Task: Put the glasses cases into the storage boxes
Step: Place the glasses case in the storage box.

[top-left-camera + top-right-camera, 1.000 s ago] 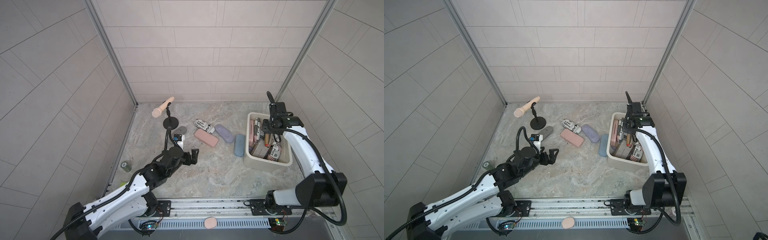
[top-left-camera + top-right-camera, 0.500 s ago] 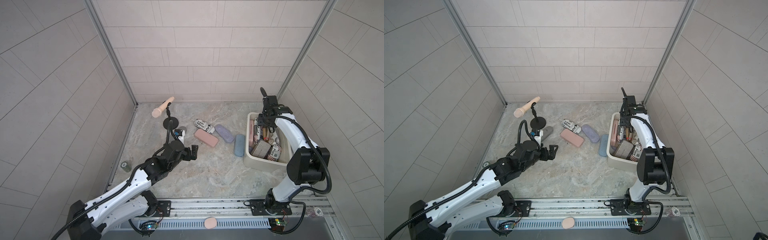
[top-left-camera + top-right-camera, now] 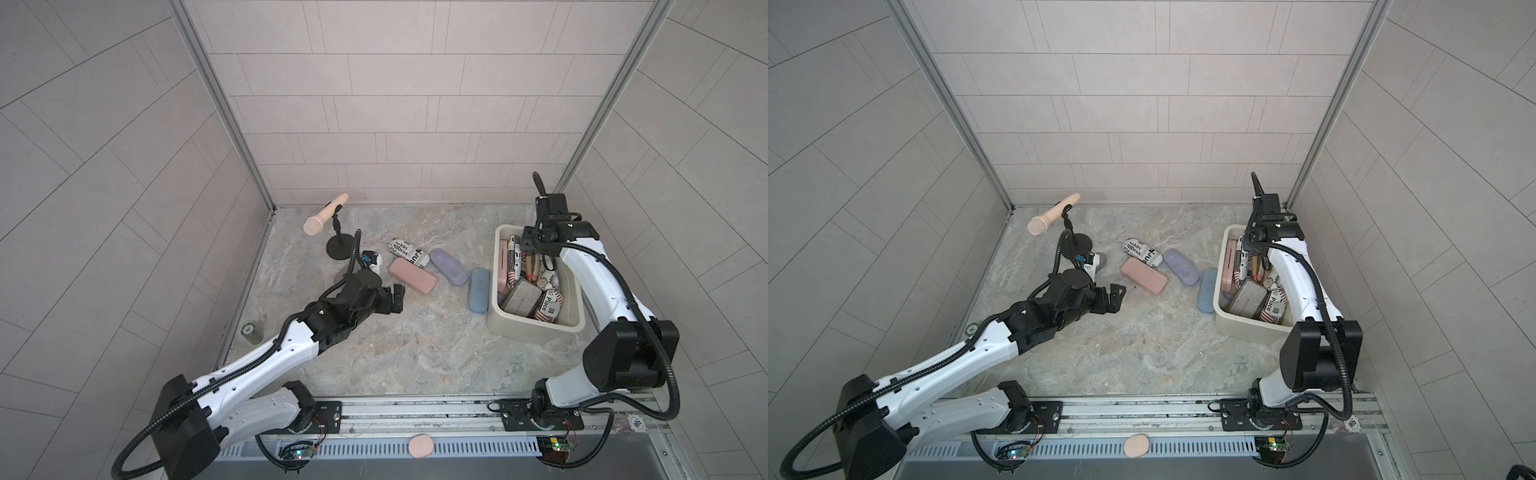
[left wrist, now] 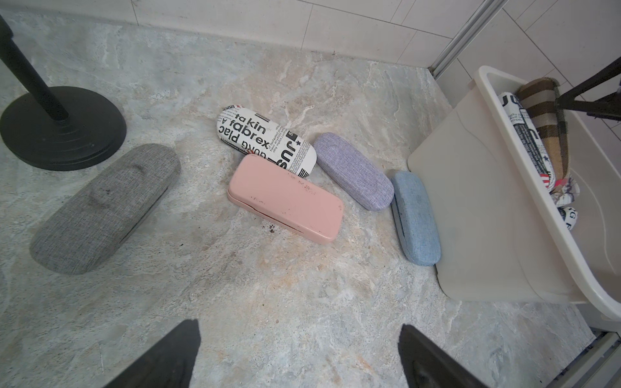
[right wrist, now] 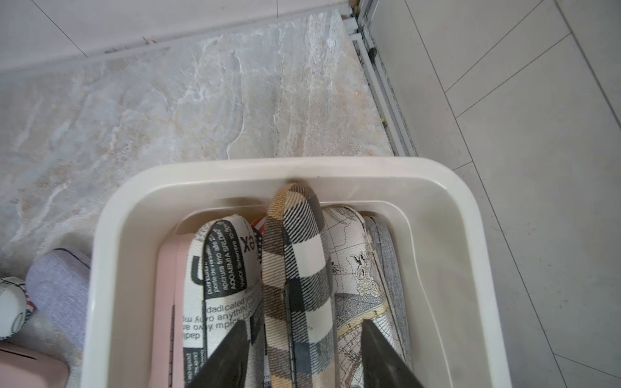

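Note:
The cream storage box (image 3: 536, 332) stands at the right with several glasses cases in it. My right gripper (image 5: 305, 322) hangs inside it, open, its jaws either side of a beige plaid case (image 5: 295, 252) standing on edge, a gap showing on one side. On the floor lie a newspaper-print case (image 3: 409, 252), a pink case (image 3: 412, 276), a lavender case (image 3: 448, 267) and a light blue case (image 3: 478, 289) against the box wall. A grey case (image 4: 104, 208) lies by the stand. My left gripper (image 3: 397, 297) hovers wide open just short of the pink case, with nothing in it.
A pink microphone (image 3: 324, 220) on a black stand (image 3: 341, 249) rises at the back left, close to my left arm. A small dark can (image 3: 250, 332) sits by the left wall. A pink oval pad (image 3: 420, 446) rests on the front rail. Tiled walls close three sides.
My right gripper's jaws have widened around the plaid case in the box, and that arm's elbow has shifted. My left gripper has crept a little toward the pink case, still open.

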Motion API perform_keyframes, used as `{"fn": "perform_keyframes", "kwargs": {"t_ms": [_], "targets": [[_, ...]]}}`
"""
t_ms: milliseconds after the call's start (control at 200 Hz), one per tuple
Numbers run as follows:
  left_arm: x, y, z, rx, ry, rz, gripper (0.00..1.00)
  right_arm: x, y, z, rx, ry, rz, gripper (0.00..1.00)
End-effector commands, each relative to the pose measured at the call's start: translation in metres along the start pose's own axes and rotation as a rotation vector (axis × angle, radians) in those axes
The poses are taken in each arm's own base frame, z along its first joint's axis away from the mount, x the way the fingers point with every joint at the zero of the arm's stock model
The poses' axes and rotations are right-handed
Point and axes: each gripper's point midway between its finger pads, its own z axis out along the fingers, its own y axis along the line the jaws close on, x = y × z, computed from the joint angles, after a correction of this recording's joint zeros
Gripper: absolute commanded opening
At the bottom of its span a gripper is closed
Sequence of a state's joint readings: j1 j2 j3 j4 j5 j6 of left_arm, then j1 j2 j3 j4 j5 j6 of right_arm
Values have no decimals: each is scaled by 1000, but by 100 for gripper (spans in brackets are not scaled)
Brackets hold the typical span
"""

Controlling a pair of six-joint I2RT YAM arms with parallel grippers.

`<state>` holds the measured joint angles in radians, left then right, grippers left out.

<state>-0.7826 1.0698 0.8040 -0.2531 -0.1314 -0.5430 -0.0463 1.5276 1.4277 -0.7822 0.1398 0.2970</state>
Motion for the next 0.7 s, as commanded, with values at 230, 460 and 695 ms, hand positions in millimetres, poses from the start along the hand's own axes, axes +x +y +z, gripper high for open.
{"fn": "perform_keyframes", "kwargs": {"t_ms": [230,460,695], "targets": [[-3,0,-6,13,-12,-23,100,36,-9,5,39,59,-3,32],[-8,0,-11,15,-29,-21,100,7,-12,-48,9,-105,-78,26],[-2,9,-9,-23,-27,-55,99,42,-26,-24,119,110,-122,31]]}}
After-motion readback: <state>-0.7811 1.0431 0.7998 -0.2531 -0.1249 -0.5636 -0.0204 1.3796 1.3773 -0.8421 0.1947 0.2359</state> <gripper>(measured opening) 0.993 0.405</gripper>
